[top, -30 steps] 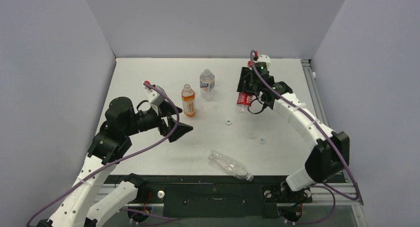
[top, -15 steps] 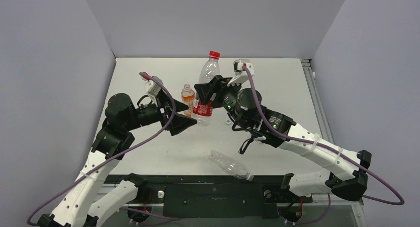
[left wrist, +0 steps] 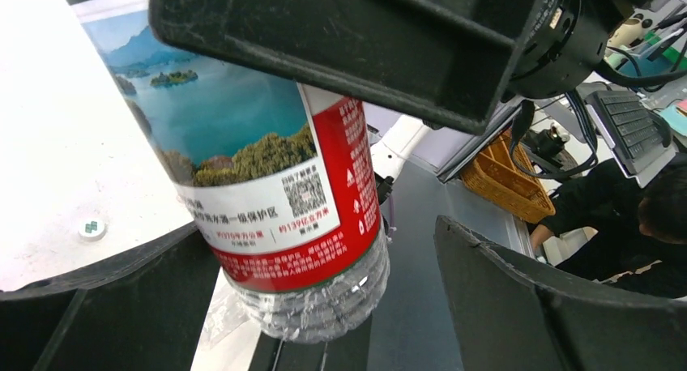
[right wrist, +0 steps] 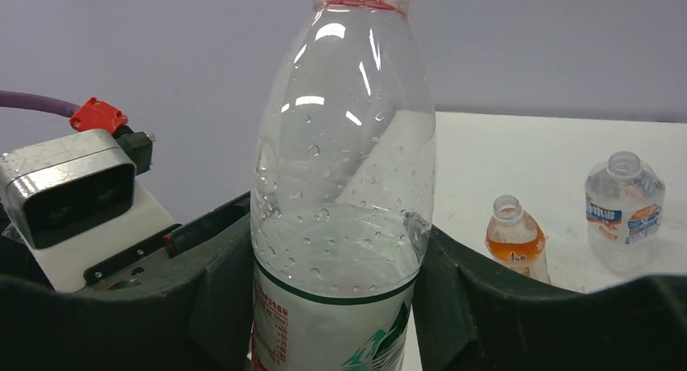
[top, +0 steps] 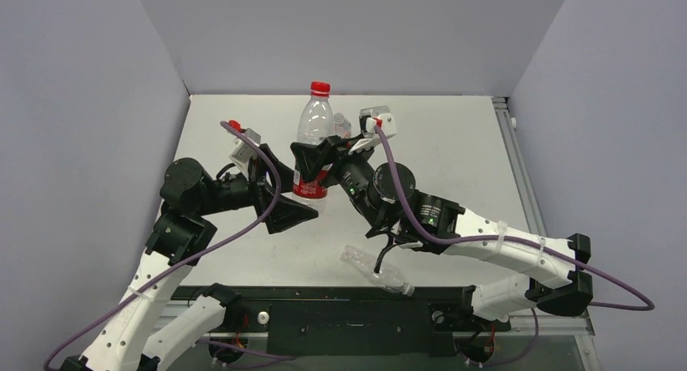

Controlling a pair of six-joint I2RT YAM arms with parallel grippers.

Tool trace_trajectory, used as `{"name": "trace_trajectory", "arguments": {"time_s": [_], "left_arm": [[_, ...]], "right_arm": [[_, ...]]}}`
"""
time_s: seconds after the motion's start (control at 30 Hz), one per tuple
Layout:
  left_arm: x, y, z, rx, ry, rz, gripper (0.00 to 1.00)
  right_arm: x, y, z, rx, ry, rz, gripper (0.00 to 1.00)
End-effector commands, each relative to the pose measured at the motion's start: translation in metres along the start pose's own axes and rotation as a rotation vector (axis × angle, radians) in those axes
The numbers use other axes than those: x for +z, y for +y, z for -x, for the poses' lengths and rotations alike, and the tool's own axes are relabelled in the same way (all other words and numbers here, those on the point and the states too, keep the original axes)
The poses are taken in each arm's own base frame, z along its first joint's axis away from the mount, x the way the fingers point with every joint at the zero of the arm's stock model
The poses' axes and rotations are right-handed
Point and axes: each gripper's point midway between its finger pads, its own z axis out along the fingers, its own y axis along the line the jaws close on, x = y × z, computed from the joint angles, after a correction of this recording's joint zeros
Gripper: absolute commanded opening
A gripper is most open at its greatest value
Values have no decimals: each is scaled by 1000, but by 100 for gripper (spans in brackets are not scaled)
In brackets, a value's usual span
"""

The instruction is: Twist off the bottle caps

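My right gripper [top: 322, 155] [right wrist: 336, 262] is shut on the label band of a clear bottle [top: 312, 140] [right wrist: 340, 193] and holds it upright above the table. On its top sits a bright red bottle cap [top: 321, 87]. My left gripper [top: 279, 190] [left wrist: 320, 253] stands open with the bottle's ribbed base [left wrist: 316, 294] between its fingers; the left finger [left wrist: 97, 306] is close to the bottle and the right finger [left wrist: 551, 306] stands well apart. A whitish cap [left wrist: 91, 228] lies loose on the table. Other loose caps are hidden behind the arms.
An orange bottle [right wrist: 517, 240] and a small clear bottle [right wrist: 624, 213] [top: 342, 126] stand uncapped behind the held one. A crushed clear bottle [top: 377, 270] lies near the table's front edge. Grey walls enclose the table [top: 454, 144] on three sides.
The right arm has carried the red-capped bottle from the far right over to the middle left, upright. The left gripper has risen and come round the bottle's base.
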Motion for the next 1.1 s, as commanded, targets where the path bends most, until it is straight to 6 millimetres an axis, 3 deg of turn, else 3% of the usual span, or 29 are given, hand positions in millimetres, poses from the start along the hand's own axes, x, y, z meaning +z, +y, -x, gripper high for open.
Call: {"name": "trace_trajectory", "arguments": {"time_s": [0.0, 0.07, 0.13, 0.2, 0.23, 0.3, 0.4, 0.57, 0.67, 0.77, 0.8, 0.87, 0.97, 1.07], "left_arm": [[-1, -21, 8, 59, -11, -97, 97], [0, -20, 10, 68, -18, -91, 97], [0, -19, 12, 77, -21, -86, 88], [0, -21, 16, 111, -37, -96, 76], [0, -20, 17, 123, -41, -92, 65], [0, -17, 19, 144, -52, -75, 56], [0, -13, 26, 167, -79, -41, 55], [1, -11, 46, 167, -145, 2, 76], [2, -13, 51, 168, -154, -11, 77], [2, -14, 51, 179, -147, -22, 60], [2, -14, 48, 188, -138, -28, 49], [0, -12, 44, 205, -125, -24, 37], [-4, -9, 32, 235, -91, -8, 33], [-8, 1, 22, 346, -55, 26, 29]], "right_arm": [[4, 25, 16, 9, -75, 39, 51], [4, 29, 10, -9, -65, 48, 51], [3, 31, 7, -21, -62, 52, 51], [2, 33, 6, -23, -63, 57, 51], [1, 34, 5, -26, -60, 64, 51], [-2, 36, 4, -35, -58, 80, 51], [-7, 39, 1, -45, -60, 98, 51], [-14, 42, -9, -70, -54, 95, 51], [-17, 47, -10, -78, -54, 102, 51], [-21, 49, -7, -86, -63, 100, 51], [-21, 46, -5, -85, -67, 89, 54], [-24, 46, 2, -74, -78, 90, 63], [-27, 44, 16, -50, -68, 98, 78], [-26, 42, 43, 23, -68, 117, 81]]}}
